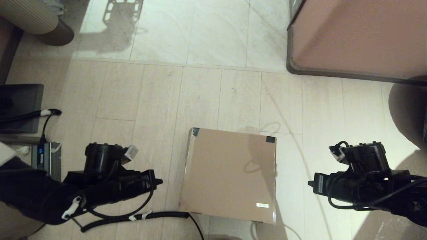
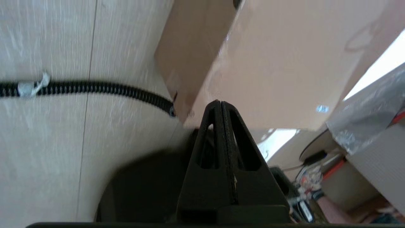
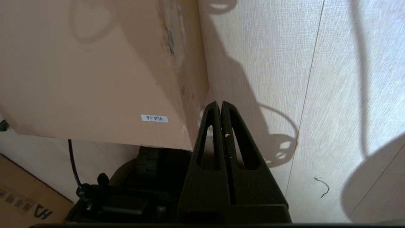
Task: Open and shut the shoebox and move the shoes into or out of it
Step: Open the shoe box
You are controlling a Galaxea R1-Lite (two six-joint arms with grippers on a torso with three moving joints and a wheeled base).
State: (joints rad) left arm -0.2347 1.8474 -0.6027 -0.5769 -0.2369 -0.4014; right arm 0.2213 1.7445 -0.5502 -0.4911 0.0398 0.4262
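Observation:
The brown cardboard shoebox sits on the floor between my two arms, its lid down flat, dark tape on the two far lid corners and a small white label near its front right corner. In the left wrist view the shoebox fills the upper right; in the right wrist view the shoebox shows its label. My left gripper hovers left of the box, shut and empty, and appears as the left gripper. My right gripper hovers right of the box, shut and empty, seen again as the right gripper. The shoes are hidden.
A large pinkish-brown cabinet with dark edging stands at the far right. A black corrugated cable runs along the floor to the box's front left corner. A dark device and a small metal box lie at the left.

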